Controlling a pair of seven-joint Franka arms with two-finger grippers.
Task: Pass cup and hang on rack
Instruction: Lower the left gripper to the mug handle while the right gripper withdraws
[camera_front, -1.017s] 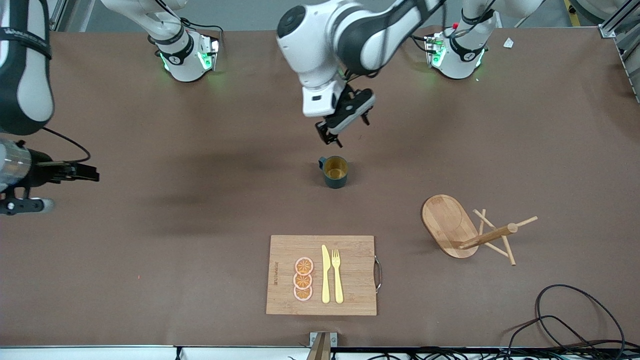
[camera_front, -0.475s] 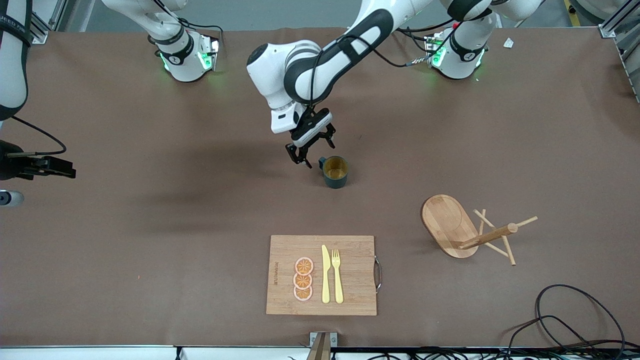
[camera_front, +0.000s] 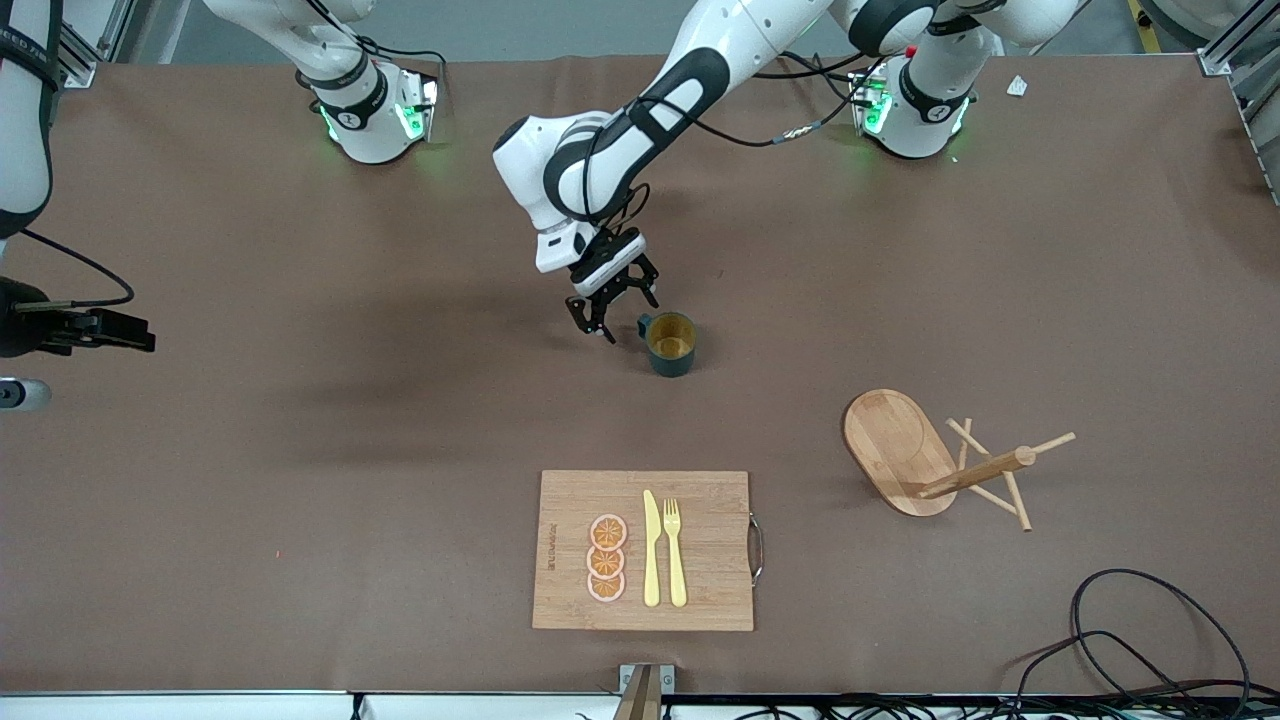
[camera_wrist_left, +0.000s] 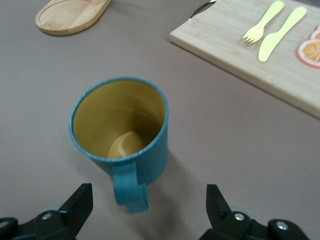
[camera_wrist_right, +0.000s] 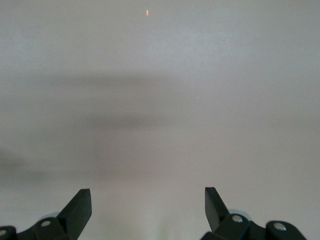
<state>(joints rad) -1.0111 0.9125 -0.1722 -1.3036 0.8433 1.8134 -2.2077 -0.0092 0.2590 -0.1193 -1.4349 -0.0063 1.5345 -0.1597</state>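
The cup stood upright near the middle of the table, well in from every edge, its small handle turned toward the right arm's end and toward the robots' edge. It looked rigid and light, with a smooth glazed-looking wall that could slip under a loose pinch; I judged the handle too small to grip securely, so the rim and wall, one finger inside and one outside, or the body across its width, seemed the better hold, leaving the handle free for a peg.

The left gripper sat low just beside the cup on the handle side, not touching it, fingers spread wide and empty; in the left wrist view the handle lay between the two fingertips.

The rack stood toward the left arm's end, nearer the front camera than the cup. A cutting board with a knife, fork and orange slices lay close to the camera-side edge.

The right gripper waited over the table's right-arm end, also wide open and holding nothing.
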